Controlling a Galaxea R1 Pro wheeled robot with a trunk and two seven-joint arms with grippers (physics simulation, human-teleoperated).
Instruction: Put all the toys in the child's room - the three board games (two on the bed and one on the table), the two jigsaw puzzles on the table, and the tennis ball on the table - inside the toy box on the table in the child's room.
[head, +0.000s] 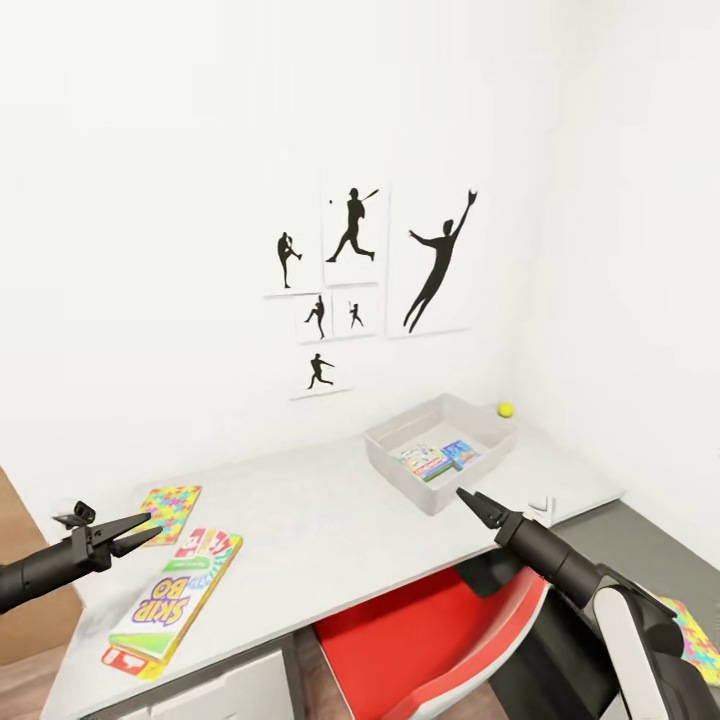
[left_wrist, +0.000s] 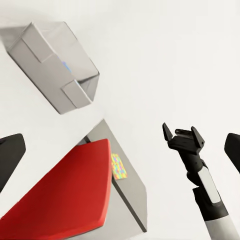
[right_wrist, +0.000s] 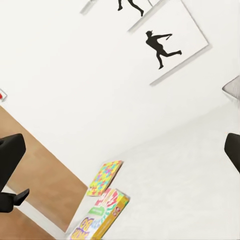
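On the desk side of the room: a white wall (head: 150, 200) hung with black baseball-silhouette prints (head: 440, 262) stands behind everything, so nothing can be pushed off the back.
Table (head: 330, 510): pale grey top running along the wall; every remaining toy seen here except the second jigsaw puzzle lies on it, within reach of one arm or the other.
Red chair (head: 430, 635): tucked under the table edge in front of the robot, which probably keeps the base from rolling closer.
Toy box (head: 400, 462): pale grey open bin near the right end of the table, set askew; two printed game boxes (head: 440, 458) already lie flat on its floor, so that part of the job looks done.
Skip-Bo game (head: 175, 603): flat near the front left edge, just under the left arm, likely the next pick.
Jigsaw puzzle (head: 172, 508): flat beside the Skip-Bo game, toward the wall, partly behind the left fingers.
Second jigsaw puzzle (head: 698, 638): a colourful slab low at the right, past the right arm; whether it lies on the floor or elsewhere is unclear.
Left gripper (head: 140, 532): hovering above the table's left end, fingers spread apart, holding nothing.
Right gripper (head: 472, 498): poised just in front of the toy box, empty; the left wrist view shows its fingers parted.
Tennis ball (head: 506, 409): yellow, on the table behind the toy box, near the corner of the wall.
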